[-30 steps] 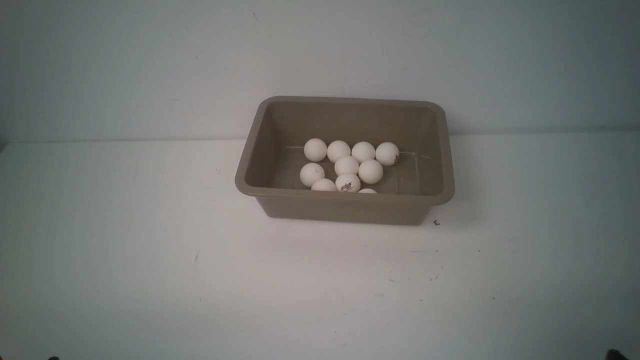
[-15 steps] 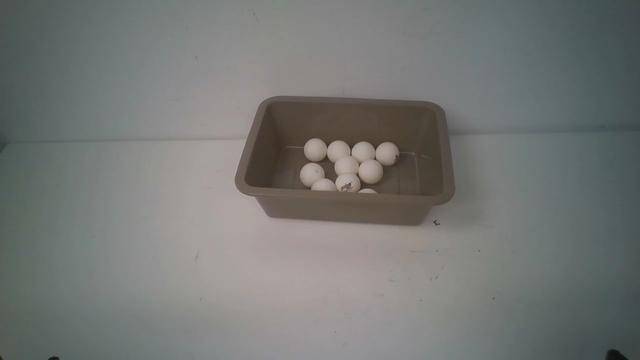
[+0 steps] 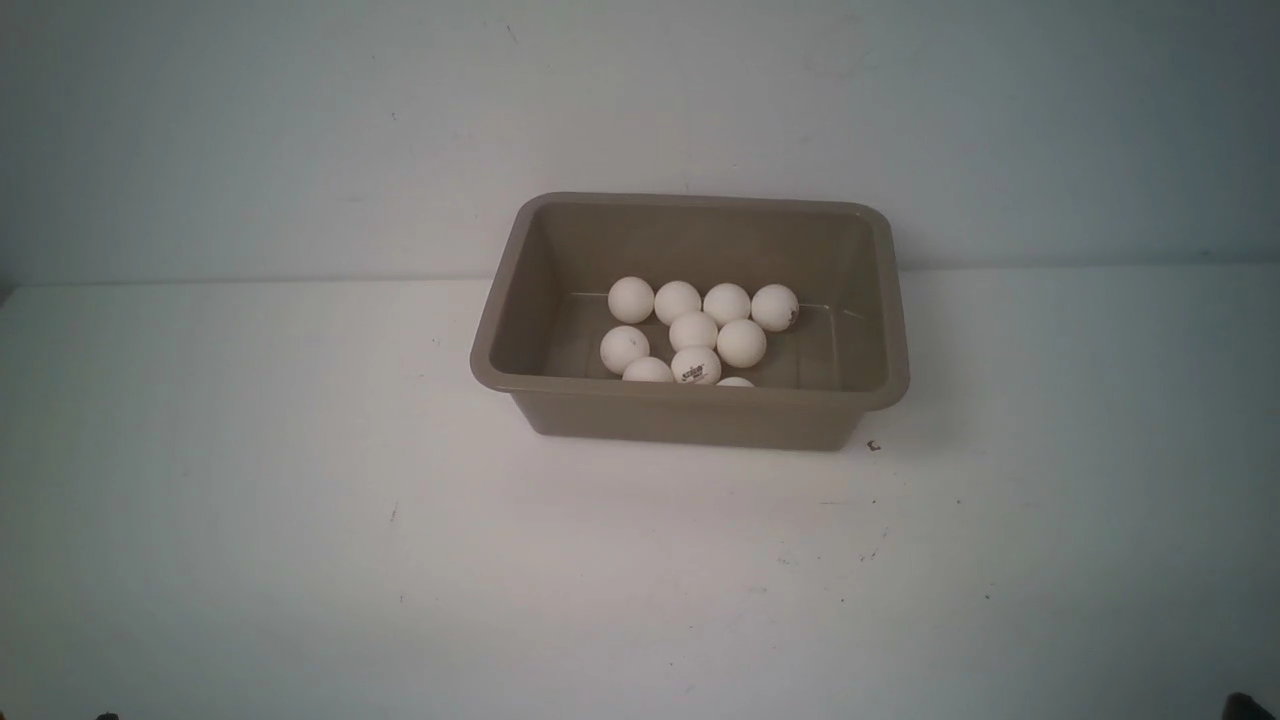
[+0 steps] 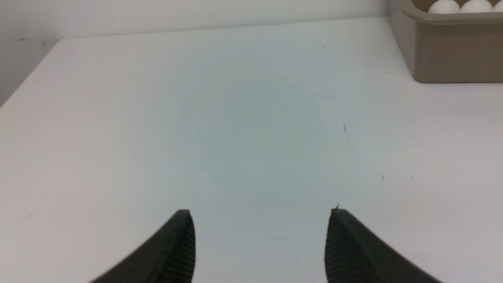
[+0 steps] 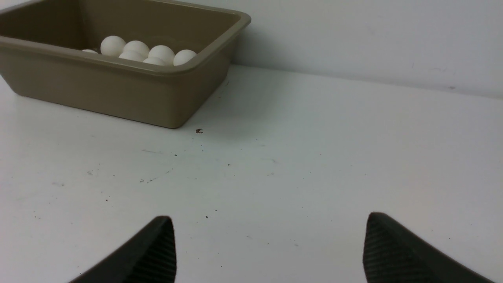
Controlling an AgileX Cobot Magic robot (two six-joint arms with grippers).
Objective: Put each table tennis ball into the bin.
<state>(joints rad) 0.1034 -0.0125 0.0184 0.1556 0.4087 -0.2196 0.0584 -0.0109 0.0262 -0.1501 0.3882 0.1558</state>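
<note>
Both pincers, left gripper (image 4: 259, 239) and right gripper (image 5: 269, 247), spread empty, well short of taupe plastic bin (image 3: 690, 398) holding small, smooth white balls (image 3: 693, 331): light, slippery, best pinched across the middle.

Looked like a bare lab test bench: plain white table (image 3: 300, 560) with scuffs and dark specks, pushed against a blank pale wall (image 3: 300, 120). No household clutter, just one plastic bin (image 3: 700, 415) of balls (image 3: 693, 331).

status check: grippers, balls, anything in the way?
Left gripper open, empty. Right gripper open, empty. Table tennis balls all visible ones lie inside the bin; none seen on the table. Nothing blocking.
</note>
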